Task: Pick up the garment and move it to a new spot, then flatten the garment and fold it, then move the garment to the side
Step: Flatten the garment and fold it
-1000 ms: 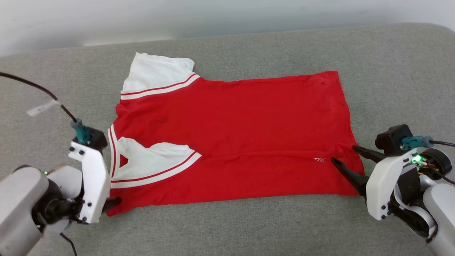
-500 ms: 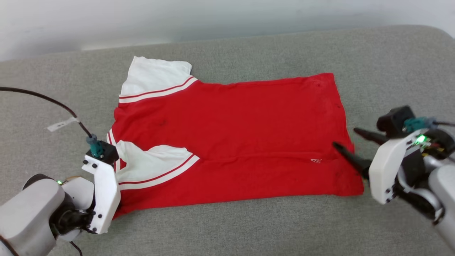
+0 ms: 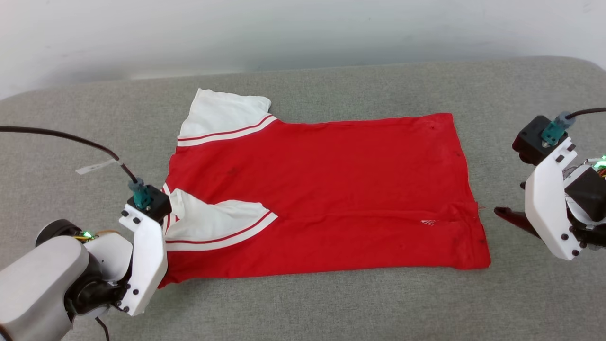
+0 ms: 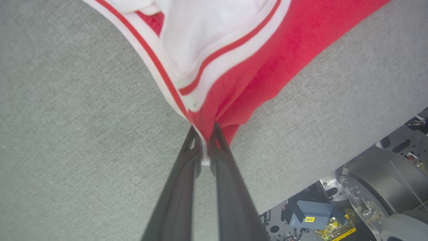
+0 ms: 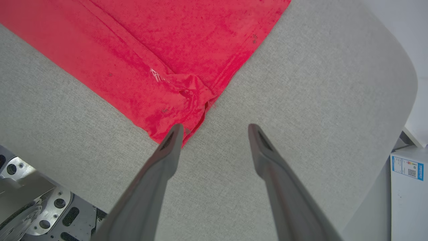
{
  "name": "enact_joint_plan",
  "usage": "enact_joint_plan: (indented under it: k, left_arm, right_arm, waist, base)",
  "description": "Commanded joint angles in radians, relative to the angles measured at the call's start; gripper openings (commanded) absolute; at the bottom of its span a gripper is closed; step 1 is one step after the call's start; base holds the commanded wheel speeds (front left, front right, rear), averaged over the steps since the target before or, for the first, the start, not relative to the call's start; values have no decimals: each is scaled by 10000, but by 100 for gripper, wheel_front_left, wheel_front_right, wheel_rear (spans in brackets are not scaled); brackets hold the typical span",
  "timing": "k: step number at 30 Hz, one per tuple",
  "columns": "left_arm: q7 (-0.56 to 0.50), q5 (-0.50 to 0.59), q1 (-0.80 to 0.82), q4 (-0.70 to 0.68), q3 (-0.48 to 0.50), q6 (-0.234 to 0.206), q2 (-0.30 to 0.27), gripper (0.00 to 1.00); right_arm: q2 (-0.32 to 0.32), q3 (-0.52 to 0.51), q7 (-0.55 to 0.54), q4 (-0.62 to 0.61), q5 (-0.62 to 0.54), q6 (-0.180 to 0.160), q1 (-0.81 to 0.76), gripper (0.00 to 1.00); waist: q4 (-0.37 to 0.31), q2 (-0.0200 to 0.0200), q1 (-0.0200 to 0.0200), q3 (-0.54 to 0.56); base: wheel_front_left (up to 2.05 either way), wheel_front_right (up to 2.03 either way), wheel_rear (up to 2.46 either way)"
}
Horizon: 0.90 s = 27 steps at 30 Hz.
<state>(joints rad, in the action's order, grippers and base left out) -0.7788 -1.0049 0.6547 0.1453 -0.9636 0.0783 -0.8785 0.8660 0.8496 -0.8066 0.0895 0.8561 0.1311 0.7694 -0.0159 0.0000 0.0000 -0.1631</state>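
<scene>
Found the garment [image 3: 322,189] spread flat at the centre of the grey padded surface [image 3: 303,303], plain red face upward, with one white sleeve pointing to 11 o'clock and the other turned inward at 8 o'clock. Saw the left gripper [image 4: 205,130] at 8 o'clock clenched on the near-left corner of the cloth, with red fabric and striped trim pinched between its fingers. Saw the right gripper [image 5: 215,127] at 3 o'clock released, fingers spread wide and holding nothing, just beside the puckered hem corner but apart from it. Feared most, from a pull by the left side alone with the hem end free, a cloth dragged askew and the fold along the near edge opened. Feared also, on closing the right fingers at the pucker, a catch of the top layer only, or a hem pushed into a wrinkle. As for writing: noticed a small white woven mark [image 3: 427,222] near the hem, too small to read. Noticed a yellow sticker [image 4: 309,219] at 4 o'clock of the left wrist view, seemingly "800". Noticed a label [image 5: 408,169] with a square code on a white box, not legible.
</scene>
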Motion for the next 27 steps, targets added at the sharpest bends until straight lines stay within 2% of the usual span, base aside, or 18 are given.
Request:
enact_joint_plan:
  k: [1, 6, 12, 20, 21, 22, 27]
  left_arm:
    - [31, 62, 123, -156, 64, -83, -90, 0]
    - [76, 149, 344, -536, 179, -190, -73, 0]
    - [69, 290, 550, -725, 142, -213, 67, 0]
    - [207, 354, 666, -576, 108, -120, 259, 0]
    - [240, 345, 642, -533, 105, -115, 261, 0]
    - [271, 316, 594, -485, 110, -109, 263, 0]
    - [489, 80, 209, -284, 176, -118, 203, 0]
  right_arm:
    - [6, 200, -378, 56, 268, -8, 128, 100]
    - [-370, 530, -968, 865, 897, -8, 46, 100]
    - [-1163, 521, -554, 2131, 1114, -8, -378, 100]
    - [-2244, 1261, 258, 3408, 975, -6, -1261, 100]
    - [-2303, 1268, 495, 3416, 973, -6, -1260, 65]
    - [-2349, 1202, 702, 3431, 1026, -6, -1207, 0]
    - [-1869, 1130, 1396, 3093, 1099, -4, -822, 0]
  waist:
    - [44, 0, 0, -88]
    - [175, 0, 0, -397]
    - [336, 0, 0, -800]
    - [490, 0, 0, -1143]
    - [486, 0, 0, -1140]
    - [474, 0, 0, -1110]
    - [388, 0, 0, -767]
  base:
    - [0, 0, 0]
    - [0, 0, 0]
    - [0, 0, 0]
    - [0, 0, 0]
    - [0, 0, 0]
    - [0, 0, 0]
    - [0, 0, 0]
